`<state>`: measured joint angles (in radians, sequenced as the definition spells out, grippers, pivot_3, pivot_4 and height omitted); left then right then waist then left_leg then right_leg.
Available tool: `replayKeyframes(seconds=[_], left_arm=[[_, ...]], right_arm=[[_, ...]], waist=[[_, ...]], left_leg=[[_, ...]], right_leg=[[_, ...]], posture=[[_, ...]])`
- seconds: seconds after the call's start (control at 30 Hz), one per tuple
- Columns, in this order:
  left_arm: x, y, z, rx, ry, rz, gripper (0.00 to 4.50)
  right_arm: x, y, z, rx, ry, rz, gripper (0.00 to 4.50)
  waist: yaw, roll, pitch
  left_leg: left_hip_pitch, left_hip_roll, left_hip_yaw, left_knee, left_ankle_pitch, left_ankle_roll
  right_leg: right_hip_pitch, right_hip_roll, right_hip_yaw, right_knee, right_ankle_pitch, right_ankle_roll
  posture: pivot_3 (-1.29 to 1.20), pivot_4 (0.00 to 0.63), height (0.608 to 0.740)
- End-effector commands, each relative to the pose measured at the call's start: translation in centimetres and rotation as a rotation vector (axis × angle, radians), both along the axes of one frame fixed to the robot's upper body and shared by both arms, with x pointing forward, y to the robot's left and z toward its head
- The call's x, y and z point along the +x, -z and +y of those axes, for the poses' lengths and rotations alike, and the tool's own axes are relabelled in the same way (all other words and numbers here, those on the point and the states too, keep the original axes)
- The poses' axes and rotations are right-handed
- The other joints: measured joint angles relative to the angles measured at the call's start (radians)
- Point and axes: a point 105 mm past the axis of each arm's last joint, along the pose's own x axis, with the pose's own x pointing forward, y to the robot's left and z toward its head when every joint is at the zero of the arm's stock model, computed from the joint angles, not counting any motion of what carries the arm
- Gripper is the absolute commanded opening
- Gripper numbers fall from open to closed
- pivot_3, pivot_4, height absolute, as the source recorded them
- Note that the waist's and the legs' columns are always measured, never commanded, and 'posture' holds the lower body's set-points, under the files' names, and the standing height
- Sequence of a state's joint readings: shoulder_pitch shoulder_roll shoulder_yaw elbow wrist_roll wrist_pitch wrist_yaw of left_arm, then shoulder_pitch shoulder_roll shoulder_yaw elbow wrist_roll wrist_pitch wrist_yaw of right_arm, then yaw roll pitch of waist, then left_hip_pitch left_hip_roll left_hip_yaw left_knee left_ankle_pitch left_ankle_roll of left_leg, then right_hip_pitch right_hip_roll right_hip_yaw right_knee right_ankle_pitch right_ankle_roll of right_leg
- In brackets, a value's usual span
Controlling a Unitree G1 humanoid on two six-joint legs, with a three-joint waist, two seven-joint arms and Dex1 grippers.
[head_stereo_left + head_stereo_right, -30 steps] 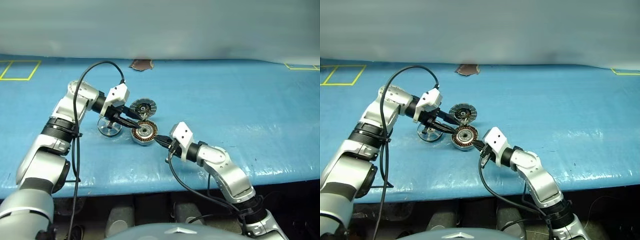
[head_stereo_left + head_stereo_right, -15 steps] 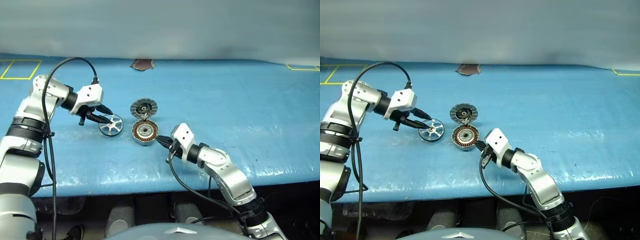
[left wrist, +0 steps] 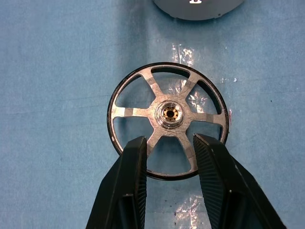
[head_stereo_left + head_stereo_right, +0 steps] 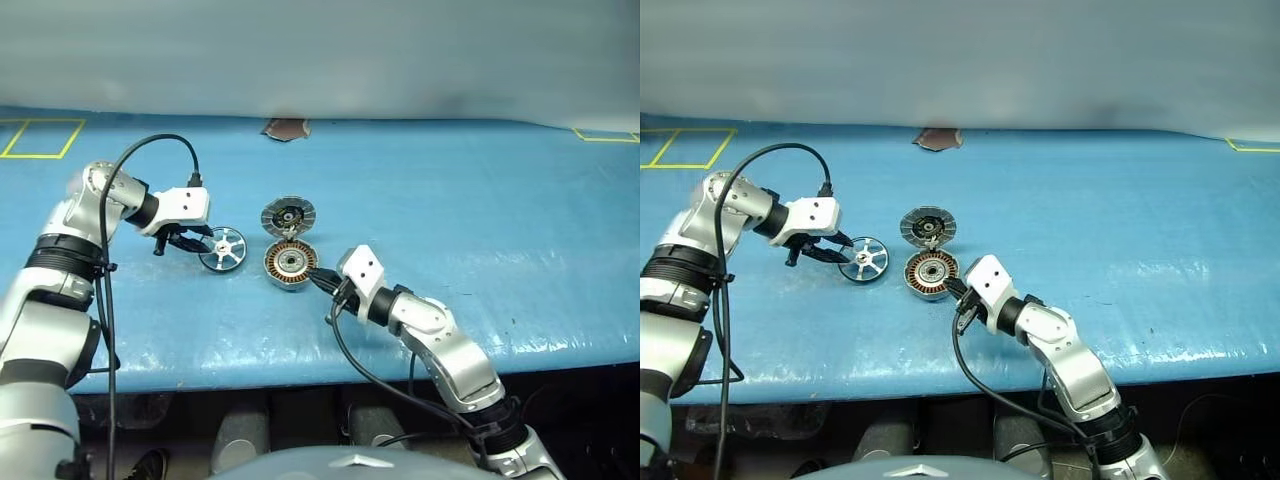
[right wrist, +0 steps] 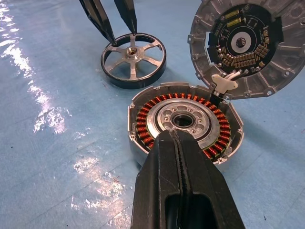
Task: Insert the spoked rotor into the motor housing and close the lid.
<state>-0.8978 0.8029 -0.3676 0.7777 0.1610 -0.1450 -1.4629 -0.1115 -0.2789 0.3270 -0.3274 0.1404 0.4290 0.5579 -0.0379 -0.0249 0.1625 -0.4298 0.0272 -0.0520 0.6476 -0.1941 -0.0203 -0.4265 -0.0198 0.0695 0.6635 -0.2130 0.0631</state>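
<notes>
right gripper [image 5: 177,143]: clenched empty, tips set at near rim of motor housing [image 5: 183,121].
spoked rotor [image 3: 167,120]: flat on blue table [image 4: 480,200], beside housing; left gripper [image 3: 167,149] parted over its near rim, nothing grasped.
lid [image 5: 245,45]: open, just beyond housing.

Spoked rotor [image 3: 167,120]: brushed metal, dark rim; motor housing [image 5: 183,125] has copper windings (glossy blue table cover [image 4: 480,200]).
</notes>
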Motion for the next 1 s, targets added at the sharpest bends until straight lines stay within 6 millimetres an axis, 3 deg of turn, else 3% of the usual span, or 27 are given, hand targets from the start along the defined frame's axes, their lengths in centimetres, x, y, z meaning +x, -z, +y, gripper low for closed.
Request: replayKeyframes(seconds=[0.03,0.53,0.8,0.97,1.0], left_arm=[[0.4,-0.8,-0.3,0.011,0.015,-0.027,1.65],[-0.2,1.8,1.1,0.138,0.013,-0.013,1.65],[0.4,1.8,1.1,0.113,-0.039,-0.047,1.65],[0.3,2.0,0.8,0.094,-0.047,-0.033,0.11],[0.3,2.0,0.8,0.089,-0.049,-0.032,0.05]], right_arm=[[0.0,-1.2,0.3,0.027,-0.003,-0.052,0.0],[0.3,-1.3,0.2,0.037,0.019,-0.068,0.0],[0.3,-1.3,0.2,0.037,0.021,-0.072,0.0],[0.4,-1.4,0.2,0.037,0.023,-0.075,0.0],[0.4,-1.4,0.2,0.037,0.024,-0.075,0.0]], waist=[[0.0,0.0,0.0],[0.0,0.0,0.0],[0.001,0.0,0.0],[0.0,0.0,0.0],[0.0,0.0,0.0]], left_leg=[[0.0,0.0,0.0,0.0,0.0,0.0],[0.001,0.0,0.0,0.0,0.0,0.0],[0.001,0.0,0.0,0.0,0.0,0.0],[0.001,0.0,0.0,0.0,0.0,0.0],[0.001,0.0,0.0,0.0,0.0,0.0]], right_leg=[[0.0,0.0,0.0,0.0,0.0,0.0],[0.0,0.0,0.0,0.0,0.0,0.0],[0.001,0.0,0.0,0.0,0.0,0.0],[0.0,0.0,0.0,0.0,0.0,0.0],[0.0,0.0,0.0,0.0,0.0,0.0]], posture=[[0.0,0.15,0.74],[0.0,0.15,0.74],[0.0,0.15,0.74],[0.0,0.15,0.74],[0.0,0.15,0.74]])
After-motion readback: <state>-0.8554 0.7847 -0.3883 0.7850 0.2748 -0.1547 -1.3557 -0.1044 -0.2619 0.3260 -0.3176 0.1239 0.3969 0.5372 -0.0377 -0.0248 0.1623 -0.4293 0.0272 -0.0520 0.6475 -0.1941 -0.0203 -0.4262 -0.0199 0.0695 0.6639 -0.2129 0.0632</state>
